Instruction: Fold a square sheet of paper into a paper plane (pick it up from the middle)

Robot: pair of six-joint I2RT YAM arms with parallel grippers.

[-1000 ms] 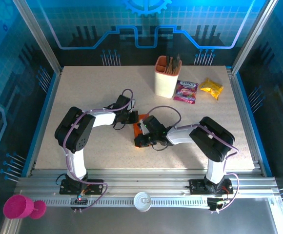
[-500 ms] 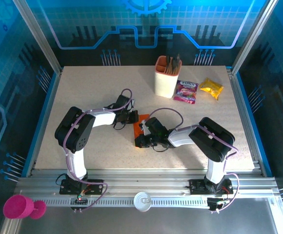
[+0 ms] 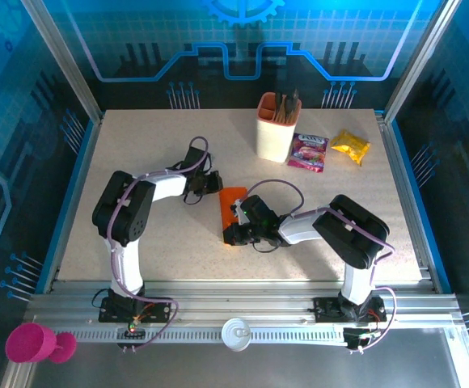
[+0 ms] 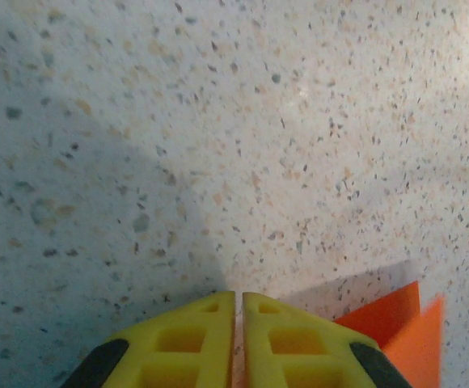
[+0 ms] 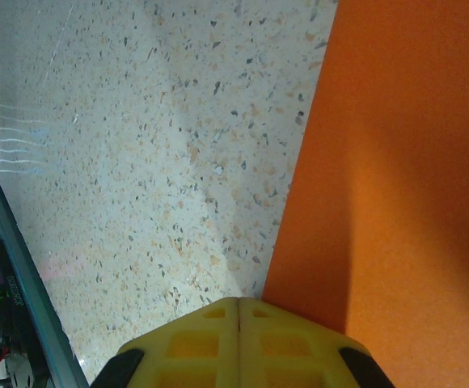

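Note:
The square sheet of paper [image 3: 233, 202] lies folded into a narrow bright orange strip at the table's middle. My left gripper [image 3: 213, 183] rests just left of its far end, apart from it. In the left wrist view its yellow fingers [image 4: 238, 296] stand all but together with a hairline slit and nothing between them, and an orange corner of the paper [image 4: 392, 319] shows at the lower right. My right gripper [image 3: 230, 233] lies over the sheet's near end. In the right wrist view it [image 5: 240, 301] is shut, with its tips at the paper's [image 5: 404, 162] left edge.
A peach cup [image 3: 275, 129] holding dark utensils stands at the back. A purple snack packet [image 3: 308, 151] and a yellow one [image 3: 350, 146] lie to its right. A pink cup [image 3: 28, 343] sits off the table at the near left.
My left gripper has drawn back to the left, off the paper, and its fingers have parted by a hair. More of the orange strip shows. The right gripper stays put.

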